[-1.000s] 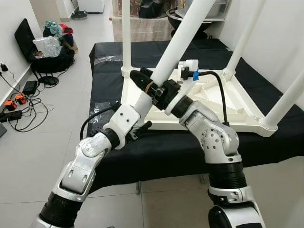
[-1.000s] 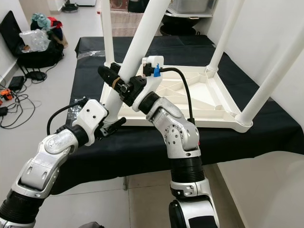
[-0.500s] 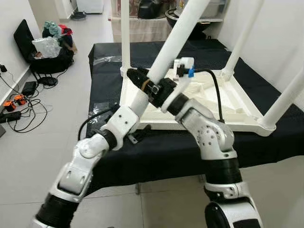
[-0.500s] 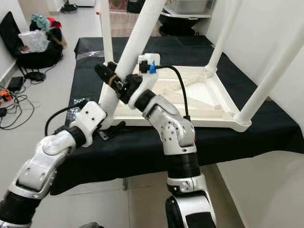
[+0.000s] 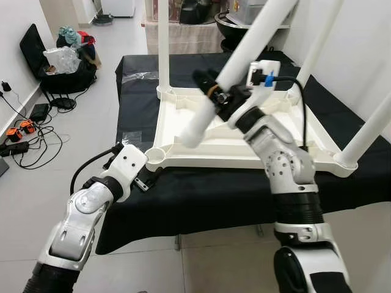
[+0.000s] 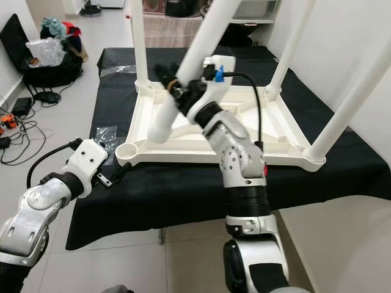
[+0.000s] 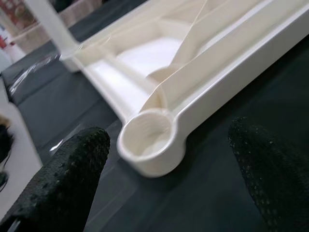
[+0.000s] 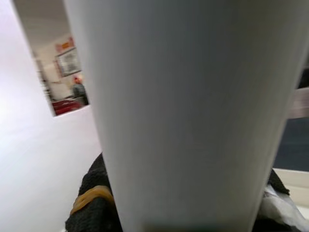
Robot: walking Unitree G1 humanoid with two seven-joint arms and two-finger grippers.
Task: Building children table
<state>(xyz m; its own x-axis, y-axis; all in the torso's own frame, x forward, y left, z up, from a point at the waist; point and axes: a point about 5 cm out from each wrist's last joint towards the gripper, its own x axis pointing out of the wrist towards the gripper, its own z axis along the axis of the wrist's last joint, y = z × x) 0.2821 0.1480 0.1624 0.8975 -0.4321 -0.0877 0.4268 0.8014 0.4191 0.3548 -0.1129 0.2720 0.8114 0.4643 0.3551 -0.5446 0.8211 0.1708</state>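
A white table leg [image 5: 235, 67] was gripped mid-shaft by the right gripper [image 5: 215, 97], held tilted with its lower end hanging free above the upturned white tabletop [image 5: 201, 149]. The tabletop lay on a black-covered bench [image 5: 201, 195], three legs already upright at its other corners. The left gripper [image 7: 164, 179] was held spread wide, empty, at the bench's near-left edge, its fingers [image 7: 72, 169] flanking the vacant corner socket [image 7: 149, 140] without touching it.

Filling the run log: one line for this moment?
right pincer: shut on loose table leg, tilted above tabletop | left pincer: open, at empty corner socket | three legs fitted
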